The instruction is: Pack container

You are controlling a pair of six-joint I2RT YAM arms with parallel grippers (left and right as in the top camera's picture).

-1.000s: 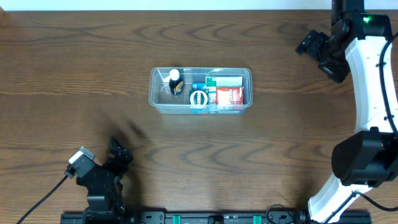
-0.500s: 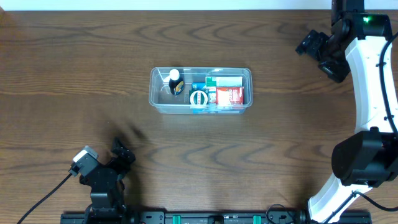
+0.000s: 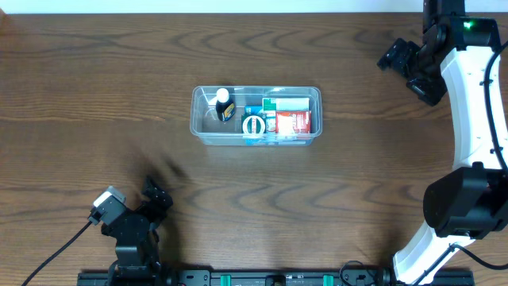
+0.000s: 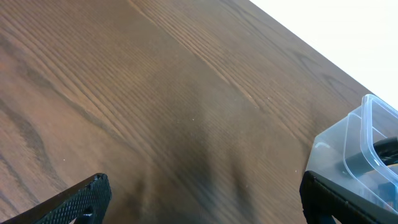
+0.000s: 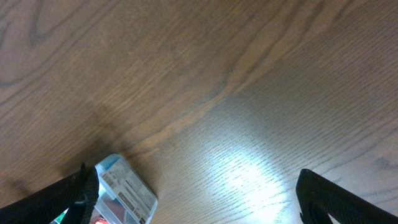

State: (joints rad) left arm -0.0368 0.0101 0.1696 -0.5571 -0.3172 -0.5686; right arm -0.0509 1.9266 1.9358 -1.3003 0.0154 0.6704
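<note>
The left gripper [image 4: 205,200] is still; it and the right gripper [image 5: 196,194] gape empty. The container [image 3: 255,88] looks partly packed

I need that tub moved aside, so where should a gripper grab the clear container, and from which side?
Pinch the rim of the container at its short left end, coming down from above. The wall is thin and upright, and only the small bottle stands near that end, so one jaw probably fits inside; boxes crowd the right end.
</note>
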